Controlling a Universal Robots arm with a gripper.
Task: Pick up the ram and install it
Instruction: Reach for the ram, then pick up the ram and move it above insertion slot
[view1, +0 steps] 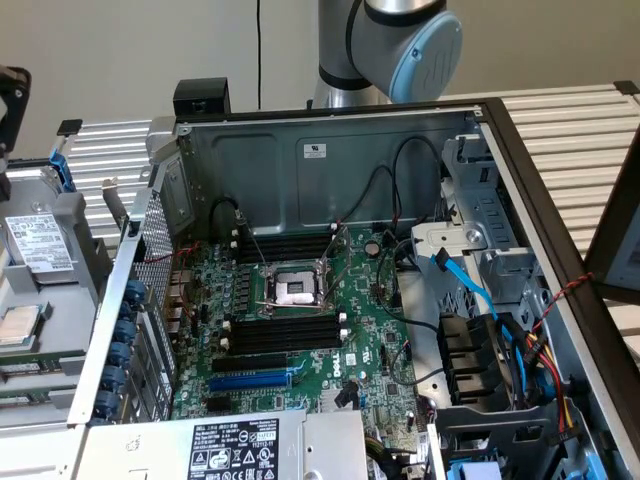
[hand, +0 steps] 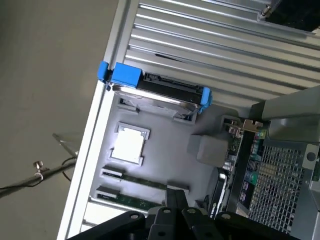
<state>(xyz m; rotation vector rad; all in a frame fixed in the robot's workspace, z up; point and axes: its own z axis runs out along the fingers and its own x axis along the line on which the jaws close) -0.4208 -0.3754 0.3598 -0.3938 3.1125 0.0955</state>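
Note:
Two long green ram sticks (hand: 137, 180) (hand: 125, 199) lie side by side in a grey parts tray (hand: 165, 135) outside the computer case. My gripper (hand: 175, 194) hangs above the tray, still high over the sticks. Its dark fingers (hand: 175, 202) are shut together with nothing between them. In the exterior view the open case shows the motherboard (view1: 300, 340) with black memory slots (view1: 285, 330) on both sides of the processor socket (view1: 295, 290). The tray (view1: 85, 290) sits at the exterior view's left, beside the case.
The tray also holds a hard drive with blue brackets (hand: 155, 90) and a square processor chip (hand: 128, 147). A long blue expansion slot (view1: 250, 380) lies below the memory slots. Cables (view1: 470, 285) and drive bays crowd the case's right side. The arm's base joint (view1: 400, 40) stands behind the case.

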